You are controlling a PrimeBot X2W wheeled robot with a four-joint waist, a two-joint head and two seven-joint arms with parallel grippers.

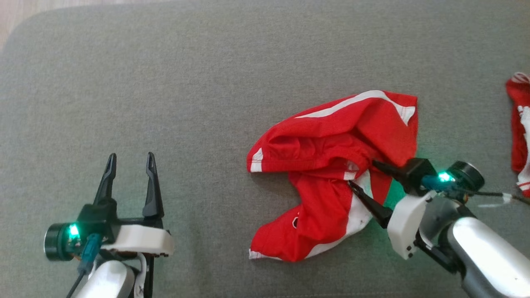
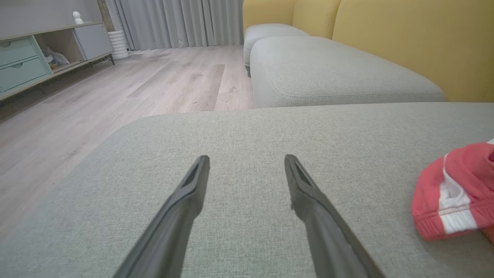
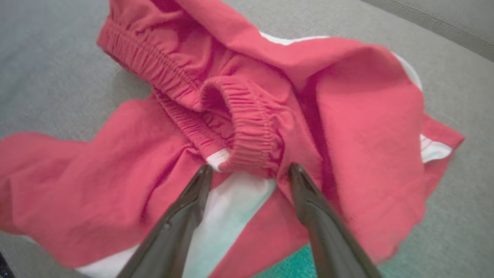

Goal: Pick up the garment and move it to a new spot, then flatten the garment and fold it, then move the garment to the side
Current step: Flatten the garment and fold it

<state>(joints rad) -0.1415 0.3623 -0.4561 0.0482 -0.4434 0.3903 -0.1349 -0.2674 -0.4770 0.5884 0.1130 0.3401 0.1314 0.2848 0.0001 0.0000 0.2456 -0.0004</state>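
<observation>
The garment (image 1: 327, 165) is a pair of red shorts with white stripes, lying crumpled on the grey cushion (image 1: 207, 82) right of centre. My right gripper (image 1: 361, 174) is open, its fingertips at the garment's right side. In the right wrist view the fingers (image 3: 181, 216) straddle a bunched piece of elastic waistband (image 3: 251, 143) without closing on it. My left gripper (image 1: 131, 159) stands open over bare cushion at the lower left, well apart from the cloth. In the left wrist view the left gripper (image 2: 247, 160) is empty and a corner of the garment (image 2: 455, 193) shows at the right.
Another red and white cloth (image 1: 519, 128) lies at the cushion's far right edge. Wood floor (image 2: 115, 96) lies beyond the cushion's rounded corner, with a second grey seat (image 2: 328, 69), yellow backrests (image 2: 405, 38) and a low cabinet (image 2: 34, 54) farther off.
</observation>
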